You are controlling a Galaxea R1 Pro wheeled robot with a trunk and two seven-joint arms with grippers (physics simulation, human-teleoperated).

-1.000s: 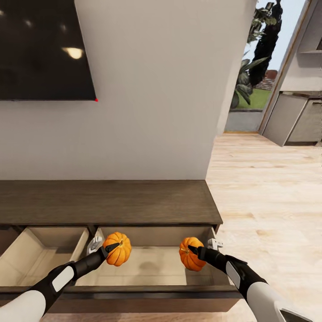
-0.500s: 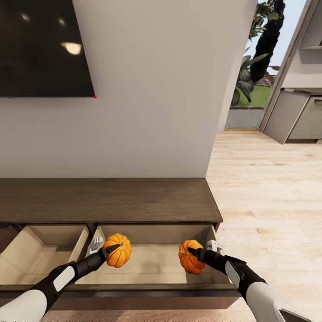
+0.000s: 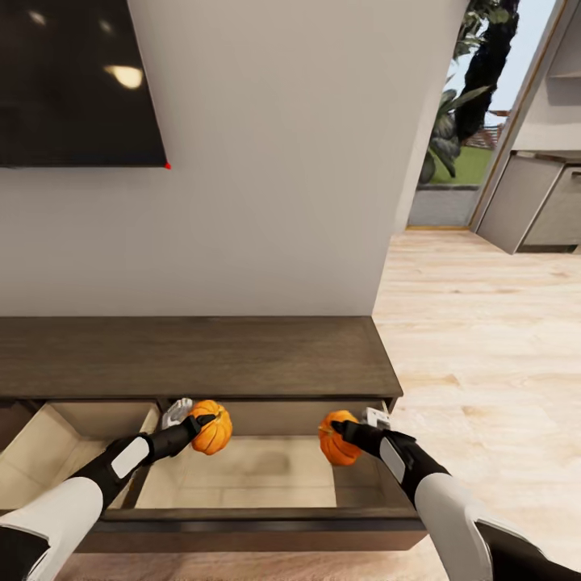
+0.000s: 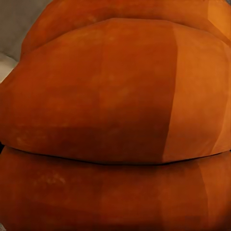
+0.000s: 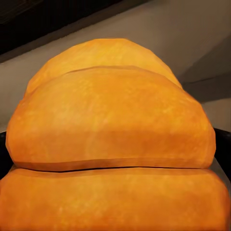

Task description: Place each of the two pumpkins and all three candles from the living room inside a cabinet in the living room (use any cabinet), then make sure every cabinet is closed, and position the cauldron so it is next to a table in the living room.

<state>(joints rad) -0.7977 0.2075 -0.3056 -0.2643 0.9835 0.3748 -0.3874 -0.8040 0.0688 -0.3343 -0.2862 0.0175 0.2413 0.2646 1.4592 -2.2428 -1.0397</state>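
Holding one pumpkin in each tool, you have both over the open drawer of the cabinet. Your left tool is clenched on the left pumpkin, near the drawer's back left corner. Your right tool grips the right pumpkin near the back right corner. Both pumpkins hang above the drawer floor, well apart.
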